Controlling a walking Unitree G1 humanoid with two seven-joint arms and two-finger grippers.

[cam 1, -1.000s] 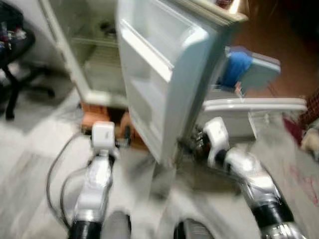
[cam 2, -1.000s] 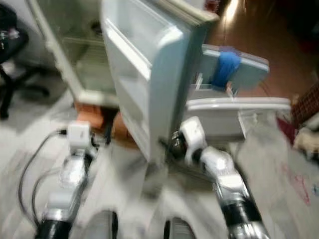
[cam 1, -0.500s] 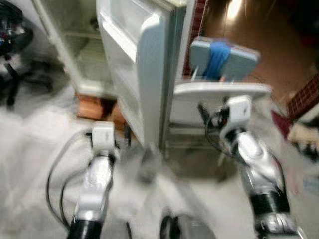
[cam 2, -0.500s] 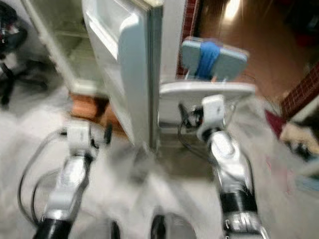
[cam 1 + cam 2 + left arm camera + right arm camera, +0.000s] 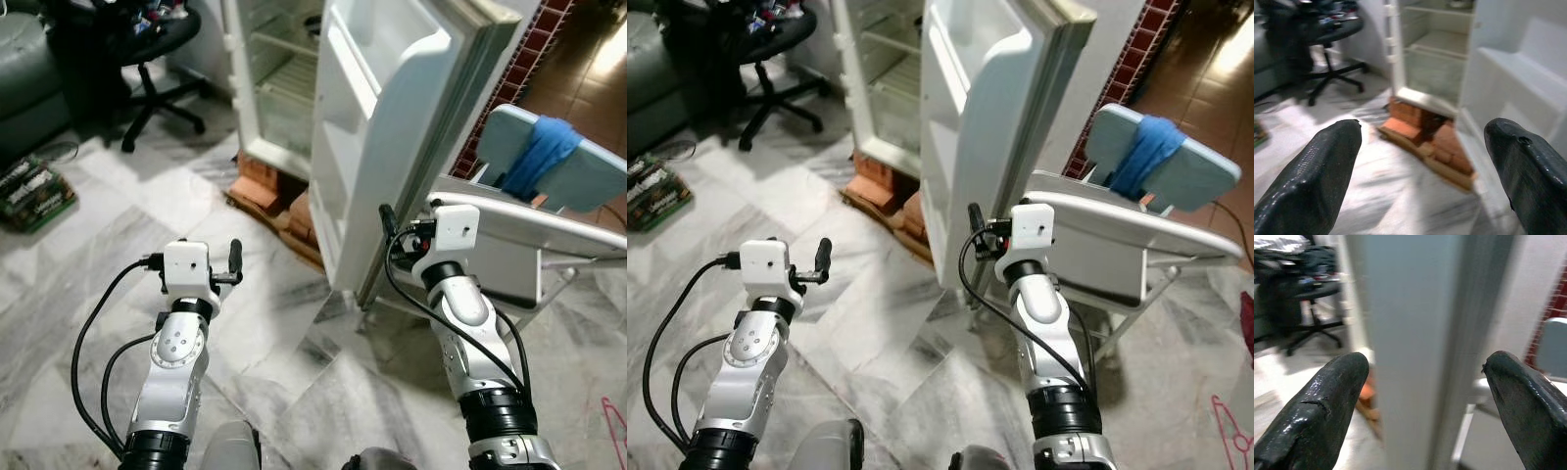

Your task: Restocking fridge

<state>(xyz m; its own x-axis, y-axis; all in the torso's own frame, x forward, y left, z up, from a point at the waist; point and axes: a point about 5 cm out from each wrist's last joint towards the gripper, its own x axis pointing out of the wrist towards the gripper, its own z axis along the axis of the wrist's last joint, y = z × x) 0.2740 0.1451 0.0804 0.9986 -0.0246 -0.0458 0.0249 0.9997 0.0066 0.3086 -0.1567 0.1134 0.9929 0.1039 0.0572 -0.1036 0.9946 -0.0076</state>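
One fridge [image 5: 279,88] stands ahead on bricks [image 5: 269,186], its door [image 5: 392,127] swung wide toward the robot and its shelves looking mostly bare. Right pincer [image 5: 1425,396] is released, fingers spread to either side of the door's free edge without visibly touching it; in the head views it sits just beside the lower part of that edge. Left pincer [image 5: 1425,166] is likewise released and holds nothing, hovering above the marble floor [image 5: 88,294] and aimed at the fridge's foot. Just behind the door stands a grey chair [image 5: 549,166] with a blue cloth [image 5: 537,157] draped over its back; an office chair [image 5: 147,59] is off to the left. No goods for stocking are in either pincer, so the step in hand looks like managing the door. To do it well, I would keep the edge centred between the right fingers, push or pull gently along the door's swing, and watch that it does not strike the grey chair. Keep the left arm clear of the door's path.
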